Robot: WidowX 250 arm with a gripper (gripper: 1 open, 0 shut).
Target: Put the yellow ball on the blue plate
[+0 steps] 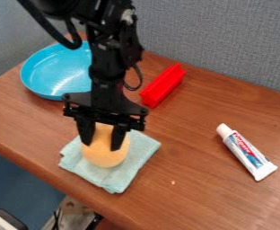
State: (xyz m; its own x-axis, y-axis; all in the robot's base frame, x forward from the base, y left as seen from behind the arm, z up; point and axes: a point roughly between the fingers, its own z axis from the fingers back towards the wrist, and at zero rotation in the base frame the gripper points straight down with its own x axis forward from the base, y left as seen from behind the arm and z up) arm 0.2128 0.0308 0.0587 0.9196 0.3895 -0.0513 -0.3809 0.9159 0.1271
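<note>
The yellow ball, orange-yellow and egg-shaped, rests on a square teal cloth near the table's front edge. My gripper points straight down over it, its black fingers pressed against the ball's two sides, shut on it. The ball's top is hidden behind the gripper. The blue plate, a round bright-blue dish with a raised rim, sits at the back left of the table, apart from the gripper and partly behind the arm.
A red block lies just right of the arm, behind the cloth. A white toothpaste tube lies at the right of the brown wooden table. The table's front edge runs close below the cloth.
</note>
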